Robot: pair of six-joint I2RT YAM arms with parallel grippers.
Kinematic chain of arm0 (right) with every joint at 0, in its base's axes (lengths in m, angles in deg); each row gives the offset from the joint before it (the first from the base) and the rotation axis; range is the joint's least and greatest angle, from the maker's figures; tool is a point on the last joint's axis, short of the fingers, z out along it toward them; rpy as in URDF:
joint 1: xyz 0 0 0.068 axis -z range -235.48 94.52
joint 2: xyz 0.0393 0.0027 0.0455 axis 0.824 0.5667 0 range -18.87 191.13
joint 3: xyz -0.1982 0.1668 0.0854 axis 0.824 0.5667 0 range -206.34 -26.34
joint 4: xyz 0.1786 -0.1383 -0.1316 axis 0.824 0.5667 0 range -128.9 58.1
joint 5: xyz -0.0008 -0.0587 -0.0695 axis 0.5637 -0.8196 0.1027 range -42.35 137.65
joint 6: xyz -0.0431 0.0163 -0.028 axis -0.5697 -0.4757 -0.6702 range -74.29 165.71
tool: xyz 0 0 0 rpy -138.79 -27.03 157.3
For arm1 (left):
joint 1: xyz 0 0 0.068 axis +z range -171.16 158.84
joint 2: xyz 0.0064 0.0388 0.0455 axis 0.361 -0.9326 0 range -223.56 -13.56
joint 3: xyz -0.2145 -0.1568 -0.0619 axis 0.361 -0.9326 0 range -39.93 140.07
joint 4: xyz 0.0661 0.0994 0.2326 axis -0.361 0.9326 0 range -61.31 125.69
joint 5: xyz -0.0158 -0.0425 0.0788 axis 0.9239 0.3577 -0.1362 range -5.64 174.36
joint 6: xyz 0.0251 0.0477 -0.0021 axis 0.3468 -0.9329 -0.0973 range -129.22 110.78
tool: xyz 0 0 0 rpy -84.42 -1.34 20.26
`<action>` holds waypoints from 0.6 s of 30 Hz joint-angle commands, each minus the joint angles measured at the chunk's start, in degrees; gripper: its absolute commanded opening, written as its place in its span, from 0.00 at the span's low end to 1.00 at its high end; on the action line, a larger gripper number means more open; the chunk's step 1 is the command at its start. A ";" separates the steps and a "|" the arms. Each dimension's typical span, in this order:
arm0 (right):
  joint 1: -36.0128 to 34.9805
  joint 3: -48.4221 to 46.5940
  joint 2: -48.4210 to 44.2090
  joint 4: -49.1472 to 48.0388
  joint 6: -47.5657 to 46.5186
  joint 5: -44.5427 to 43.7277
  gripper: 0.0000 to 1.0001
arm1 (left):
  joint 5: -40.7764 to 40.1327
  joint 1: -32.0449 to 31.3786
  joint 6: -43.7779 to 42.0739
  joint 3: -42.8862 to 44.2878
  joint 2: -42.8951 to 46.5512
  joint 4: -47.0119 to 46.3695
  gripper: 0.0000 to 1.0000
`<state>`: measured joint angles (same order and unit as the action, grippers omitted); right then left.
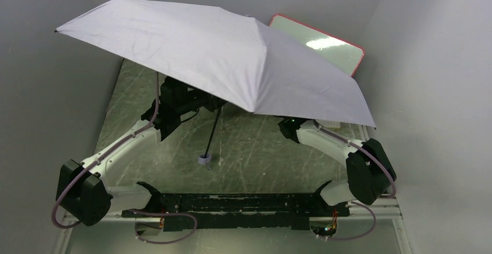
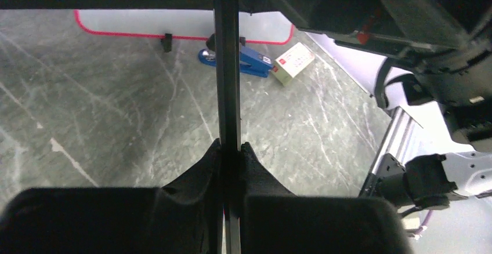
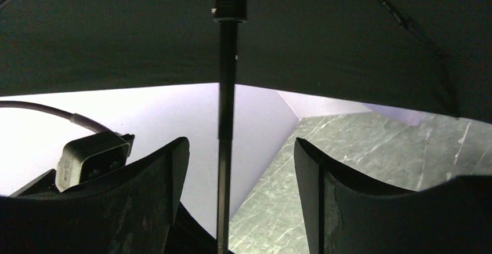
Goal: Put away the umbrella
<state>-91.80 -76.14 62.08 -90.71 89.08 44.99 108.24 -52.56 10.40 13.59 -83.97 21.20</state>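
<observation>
Here the left tool (image 2: 232, 156) is pinching the umbrella (image 1: 220, 57) by its thin black shaft (image 2: 227, 62). Its two dark fingers (image 2: 258, 170) are pressing together on the shaft from both sides, with no gap showing in the left wrist view. The right tool (image 3: 241, 149) is standing spread. Its fingers (image 3: 156, 176) are sitting on either side of the same shaft, which is passing between them, nearer to the finger on the left of that picture and not touching either one as far as I can see. The umbrella is fully open. Its pale canopy (image 1: 174, 39) is stretching wide above the green marbled worktop (image 1: 261, 155) and is hiding the right tool from the top camera. The shaft is leaning down and toward the near edge, and the small grey handle (image 1: 204, 160) is hanging at its low end, very near the worktop; I cannot tell whether it is touching. Behind the canopy, at the far right corner, a whiteboard (image 1: 330, 45) with a red frame is leaning. In the left wrist view a blue stapler (image 2: 249, 62) is lying just in front of the whiteboard, and a small pale box (image 2: 293, 62) is lying just beside it. The box is carrying a red mark and some small print, and the stapler is carrying a white label, but both are too small to read.
</observation>
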 commanded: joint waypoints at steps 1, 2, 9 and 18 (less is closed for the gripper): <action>-1.42 0.82 -0.51 -5.23 -3.08 -3.90 0.70 | -4.98 0.06 -3.28 3.24 1.52 -0.27 0.05; -1.52 0.84 -0.26 -5.76 -2.81 -3.81 0.70 | -5.14 0.04 -3.38 3.20 1.51 -0.25 0.05; -2.61 0.91 2.04 -8.91 -1.11 -3.45 0.70 | -5.27 0.08 -3.18 3.00 1.25 -0.40 0.05; -6.04 -5.08 4.41 -3.81 -5.14 -10.03 0.72 | -4.98 0.02 -2.83 2.73 0.80 -0.85 0.05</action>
<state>-95.36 -78.19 65.25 -94.71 87.71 40.55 104.05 -52.50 9.22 13.81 -83.97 24.30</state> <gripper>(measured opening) 0.711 0.115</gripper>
